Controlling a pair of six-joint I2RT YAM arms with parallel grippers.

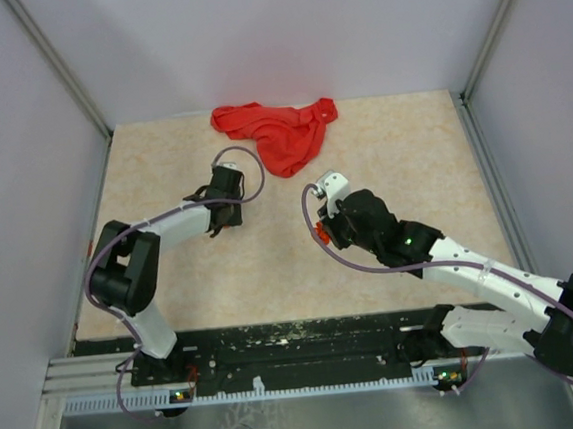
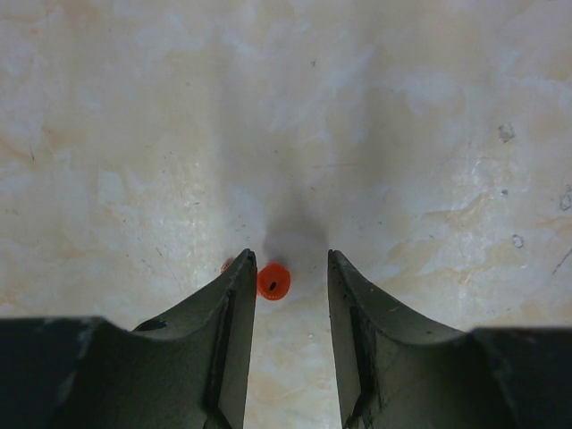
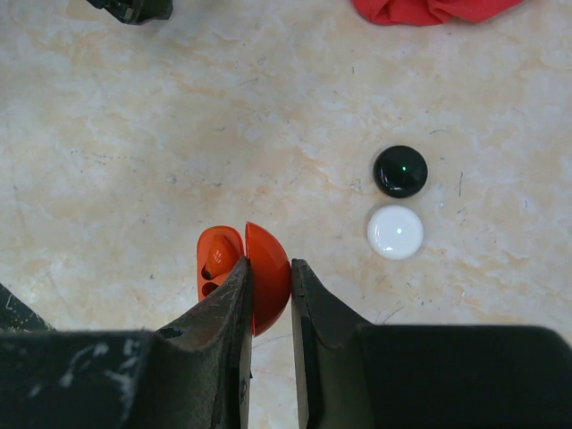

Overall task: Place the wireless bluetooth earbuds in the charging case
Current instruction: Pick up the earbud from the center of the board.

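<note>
- Red earbud [image 2: 273, 281] lies on the table [image 1: 413, 163] between the parted jaws of the left gripper [image 2: 290, 257] — close beside one finger, not gripped.
- The right gripper [image 3: 270, 264] is clenched on the open red case [image 3: 268, 255]. The black case [image 3: 399, 171] and white case [image 3: 395, 231] lie off to the side, and a red cloth [image 1: 277, 132] sits at the far edge.

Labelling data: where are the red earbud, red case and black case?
red earbud [image 2: 273, 281]: left wrist view, its centre.
red case [image 3: 268, 264]: right wrist view, domed half.
black case [image 3: 399, 171]: right wrist view, top centre.
</note>
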